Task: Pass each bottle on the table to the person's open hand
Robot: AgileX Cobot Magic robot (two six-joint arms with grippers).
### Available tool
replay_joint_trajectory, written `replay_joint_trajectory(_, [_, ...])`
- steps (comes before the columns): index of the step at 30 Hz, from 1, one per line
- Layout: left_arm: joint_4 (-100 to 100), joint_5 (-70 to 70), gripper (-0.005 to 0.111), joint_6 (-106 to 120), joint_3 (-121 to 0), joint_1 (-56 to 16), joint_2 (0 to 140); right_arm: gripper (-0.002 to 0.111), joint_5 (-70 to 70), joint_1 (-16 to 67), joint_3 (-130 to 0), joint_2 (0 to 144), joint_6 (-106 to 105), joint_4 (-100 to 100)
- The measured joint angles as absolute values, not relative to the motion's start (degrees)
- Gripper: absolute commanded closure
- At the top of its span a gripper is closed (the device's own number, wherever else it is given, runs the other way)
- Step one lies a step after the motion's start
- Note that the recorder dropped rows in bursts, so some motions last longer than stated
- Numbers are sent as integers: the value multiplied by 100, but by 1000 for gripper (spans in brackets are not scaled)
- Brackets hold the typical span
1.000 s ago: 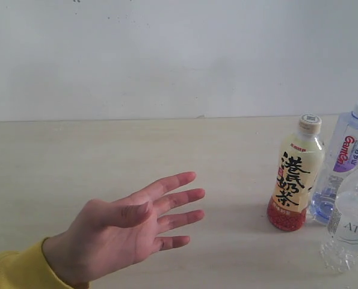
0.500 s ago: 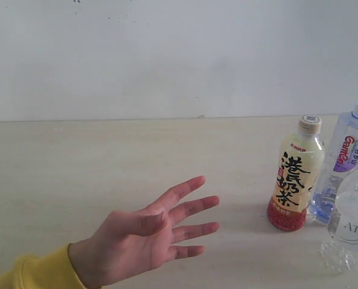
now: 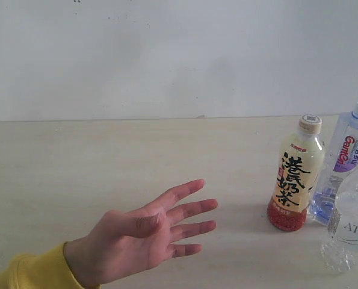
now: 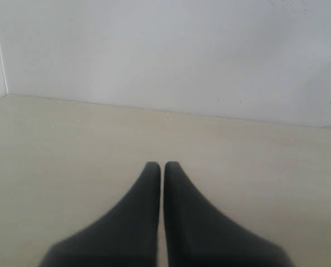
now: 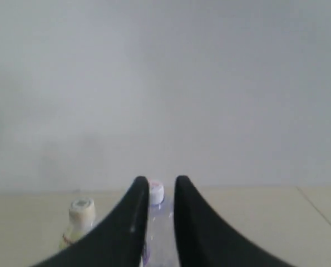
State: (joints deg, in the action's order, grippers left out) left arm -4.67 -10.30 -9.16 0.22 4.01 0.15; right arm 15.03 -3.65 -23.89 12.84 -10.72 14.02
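I note the hand has drawn slightly back over the counter; bottles unmoved. Left fingers closed, right fingers slightly parted.

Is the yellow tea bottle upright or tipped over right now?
Upright. The cream-yellow bottle stands on its red base on the table, with its beige cap at the top.

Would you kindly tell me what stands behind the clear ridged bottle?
The clear bottle with the purple-red label stands behind the ridged bottle. Its upper part shows; its lower right side is covered and unseen.
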Motion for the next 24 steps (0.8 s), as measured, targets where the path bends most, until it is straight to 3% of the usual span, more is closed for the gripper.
replay_joint_trajectory(2, [-467, -1030, 103, -916, 22, 401, 15, 39, 1848, -349, -2602, 1820, -1248, 1554])
replay_joint_trajectory(3, [-467, -1030, 103, -916, 22, 401, 15, 36, 1930, -340, -2644, 2018, -1295, 1652])
replay_joint_trajectory(10, [-467, -1030, 103, -916, 22, 401, 15, 39, 2082, -340, -2669, 3204, -2502, 2710])
replay_joint_trajectory(24, [-467, -1030, 103, -916, 22, 401, 15, 39, 1991, -340, -2531, 4527, -7141, 7108])
